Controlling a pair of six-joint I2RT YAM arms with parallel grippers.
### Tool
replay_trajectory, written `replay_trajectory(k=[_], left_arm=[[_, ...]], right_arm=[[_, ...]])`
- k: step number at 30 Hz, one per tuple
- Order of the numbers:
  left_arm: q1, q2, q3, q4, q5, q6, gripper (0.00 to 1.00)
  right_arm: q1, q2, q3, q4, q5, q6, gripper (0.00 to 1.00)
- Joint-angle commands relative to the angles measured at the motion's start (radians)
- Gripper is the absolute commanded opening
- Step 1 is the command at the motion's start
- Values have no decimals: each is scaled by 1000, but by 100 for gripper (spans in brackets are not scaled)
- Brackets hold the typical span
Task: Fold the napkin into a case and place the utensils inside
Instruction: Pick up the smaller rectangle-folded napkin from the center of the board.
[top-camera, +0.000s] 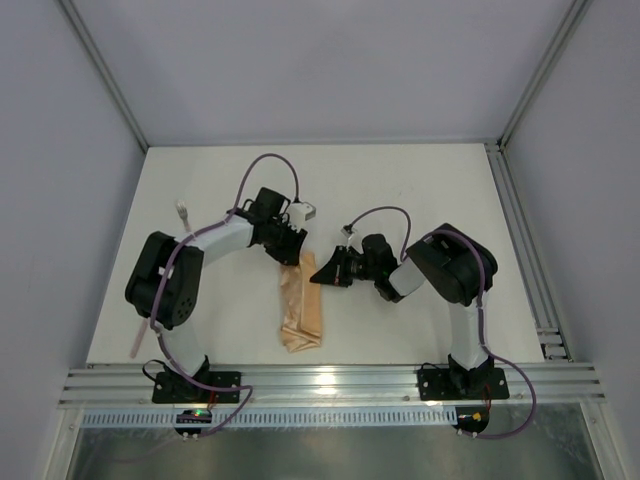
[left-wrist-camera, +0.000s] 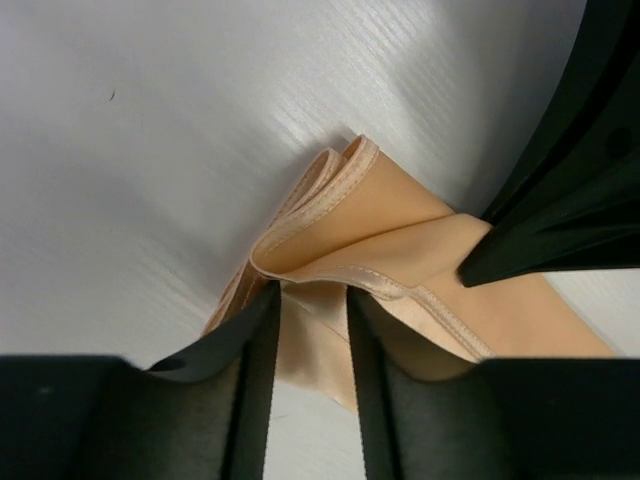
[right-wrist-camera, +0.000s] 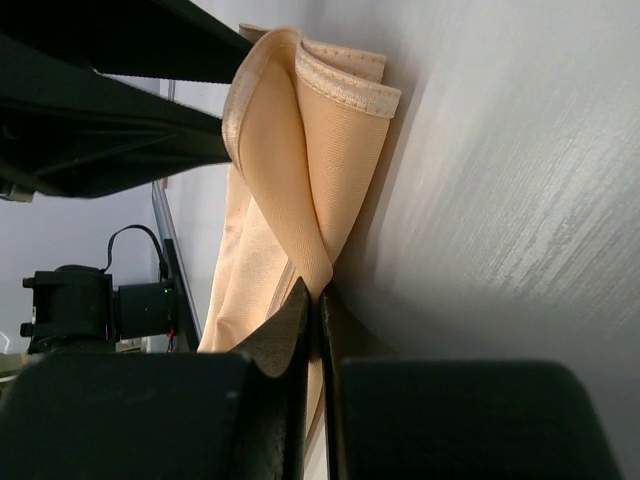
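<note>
Napkin (top-camera: 300, 305) lies mid-table (top-camera: 430, 190) between the two arms, folded into a narrow strip that runs from the near edge toward the back. At its far end the hemmed layers fan apart and one fold stands up off the surface. The right gripper (right-wrist-camera: 318, 290) is pinched tight on that raised fold at the strip's right side. The left gripper (left-wrist-camera: 310, 295) sits at the same end, fingers narrowly parted, with napkin cloth showing in the gap between them. A pink utensil (top-camera: 135, 338) lies at the table's left edge beside the left arm. A whitish piece (top-camera: 183, 212) farther back may be another, too small to tell.
</note>
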Motion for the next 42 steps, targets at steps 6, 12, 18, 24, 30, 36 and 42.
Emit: replay_trajectory(k=[6, 12, 18, 24, 30, 36, 42], left_arm=[[94, -213, 7, -133, 31, 53, 51], [94, -88, 16, -263, 72, 83, 49], [88, 20, 43, -260, 191, 34, 43], [82, 30, 20, -205, 187, 8, 22], [77, 61, 4, -183, 222, -9, 7], [77, 55, -3, -174, 242, -14, 2], [77, 56, -11, -165, 254, -14, 1]], right_arm=[[11, -15, -39, -64, 43, -37, 3], [12, -26, -36, -72, 40, -45, 3], [20, -14, -38, -63, 41, -36, 4], [26, 4, -38, -31, 36, -20, 13], [63, 50, -10, 21, 35, 19, 27], [103, 95, 25, 57, 44, 53, 38], [117, 115, 53, 54, 55, 62, 40]])
